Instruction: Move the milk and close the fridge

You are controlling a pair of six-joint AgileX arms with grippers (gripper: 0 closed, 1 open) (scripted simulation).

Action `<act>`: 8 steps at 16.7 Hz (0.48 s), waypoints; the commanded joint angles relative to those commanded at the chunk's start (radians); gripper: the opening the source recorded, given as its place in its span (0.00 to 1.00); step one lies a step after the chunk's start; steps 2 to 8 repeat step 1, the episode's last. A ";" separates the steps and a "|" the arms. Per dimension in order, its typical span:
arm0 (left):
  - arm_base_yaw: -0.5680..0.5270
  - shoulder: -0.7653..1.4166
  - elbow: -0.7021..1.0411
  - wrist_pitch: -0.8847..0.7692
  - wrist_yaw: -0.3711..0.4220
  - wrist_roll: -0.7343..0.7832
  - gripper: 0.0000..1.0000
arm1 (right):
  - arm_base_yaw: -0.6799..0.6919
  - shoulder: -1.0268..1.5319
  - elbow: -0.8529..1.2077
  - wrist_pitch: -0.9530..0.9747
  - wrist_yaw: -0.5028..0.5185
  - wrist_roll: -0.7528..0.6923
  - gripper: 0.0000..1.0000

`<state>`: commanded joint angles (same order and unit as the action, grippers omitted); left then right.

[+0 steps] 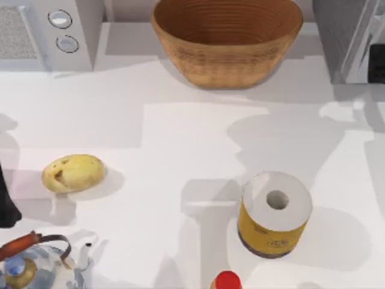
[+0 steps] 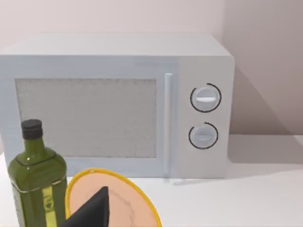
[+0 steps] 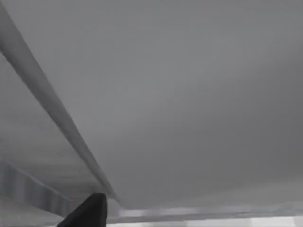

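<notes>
We see no milk carton on the table from above. What stands there is a paper roll [image 1: 275, 212] at the lower right, a potato [image 1: 73, 173] at the left, a kettle [image 1: 30, 265] in the lower left corner, a red cap [image 1: 227, 280] at the bottom edge and a wicker basket [image 1: 227, 37] at the top centre. Where the milk is we cannot tell; we judge it has probably been moved already, perhaps into the fridge, but nothing here confirms that.

The fridge [image 1: 346, 36] sits in the upper right corner of the top view, only partly in frame, with its pale door panel [image 1: 361, 42] seeming to stand at an angle to the dark body. That suggests to us the door is not yet shut.

Our right wrist view looks close onto a flat grey surface [image 3: 189, 94] crossed by a slanting ridge, likely the fridge door, with one dark fingertip [image 3: 87, 210] at the bottom. We cannot tell how far that hand is open, nor whether it holds anything.

Our left arm [image 1: 7, 205] sits idle at the left edge, its wrist view facing the microwave [image 2: 118, 104], an oil bottle [image 2: 35, 184] and a yellow-rimmed plate [image 2: 128, 203]. Its hand's opening we cannot tell either.

Closing the door looks like what is left.
</notes>
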<state>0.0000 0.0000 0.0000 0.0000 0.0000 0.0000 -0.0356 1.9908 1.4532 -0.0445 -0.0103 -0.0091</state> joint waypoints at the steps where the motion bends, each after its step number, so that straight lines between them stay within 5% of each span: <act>1: 0.000 0.000 0.000 0.000 0.000 0.000 1.00 | 0.000 0.002 0.002 -0.001 0.000 0.000 1.00; 8: 0.000 0.000 0.000 0.000 0.000 0.000 1.00 | 0.000 0.002 0.002 -0.001 0.000 0.000 1.00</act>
